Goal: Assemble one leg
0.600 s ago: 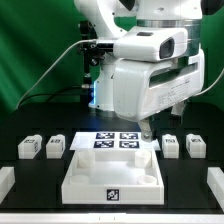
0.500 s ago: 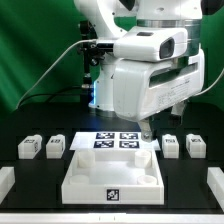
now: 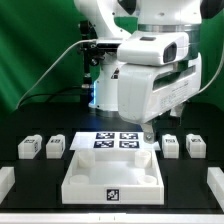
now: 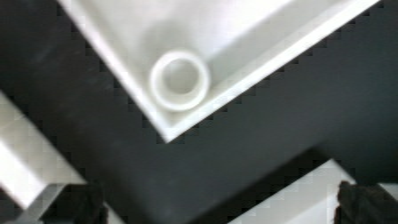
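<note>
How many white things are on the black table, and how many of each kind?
Small blocks: 4
Big tray: 1
Marker board: 1
Pieces cut off at the side edges: 2
Total: 8

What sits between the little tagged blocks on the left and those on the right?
The exterior view shows the marker board and the large white tray between the left legs and the right legs.
</note>
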`<state>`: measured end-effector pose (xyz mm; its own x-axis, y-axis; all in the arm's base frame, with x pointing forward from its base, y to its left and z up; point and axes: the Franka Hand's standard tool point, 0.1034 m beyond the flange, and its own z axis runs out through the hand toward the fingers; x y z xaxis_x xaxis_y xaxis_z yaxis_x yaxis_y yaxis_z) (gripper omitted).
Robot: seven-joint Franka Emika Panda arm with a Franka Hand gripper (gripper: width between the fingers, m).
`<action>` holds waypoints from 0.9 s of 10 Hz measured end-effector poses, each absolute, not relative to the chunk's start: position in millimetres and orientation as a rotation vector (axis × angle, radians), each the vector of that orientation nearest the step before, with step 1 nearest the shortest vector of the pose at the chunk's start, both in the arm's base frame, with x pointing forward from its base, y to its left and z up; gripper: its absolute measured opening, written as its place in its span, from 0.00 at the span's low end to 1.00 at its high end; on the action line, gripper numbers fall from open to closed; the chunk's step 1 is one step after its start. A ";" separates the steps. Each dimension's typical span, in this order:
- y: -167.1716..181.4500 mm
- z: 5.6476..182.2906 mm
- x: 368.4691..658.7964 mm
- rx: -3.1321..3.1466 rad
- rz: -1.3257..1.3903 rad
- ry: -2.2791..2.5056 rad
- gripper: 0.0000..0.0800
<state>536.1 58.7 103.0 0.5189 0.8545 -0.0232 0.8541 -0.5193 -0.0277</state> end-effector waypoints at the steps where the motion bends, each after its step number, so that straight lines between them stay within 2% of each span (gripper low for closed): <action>1: 54.4 100.2 519.8 -2.617 0.049 -1.713 0.81; 3: 32.8 92.7 475.6 -2.313 0.056 -2.096 0.81; 5: 26.4 89.7 472.6 -2.119 0.055 -2.299 0.81; 8: 24.6 87.4 469.9 -2.116 0.059 -2.297 0.81; 9: 14.3 73.1 455.9 -2.111 0.041 -2.304 0.81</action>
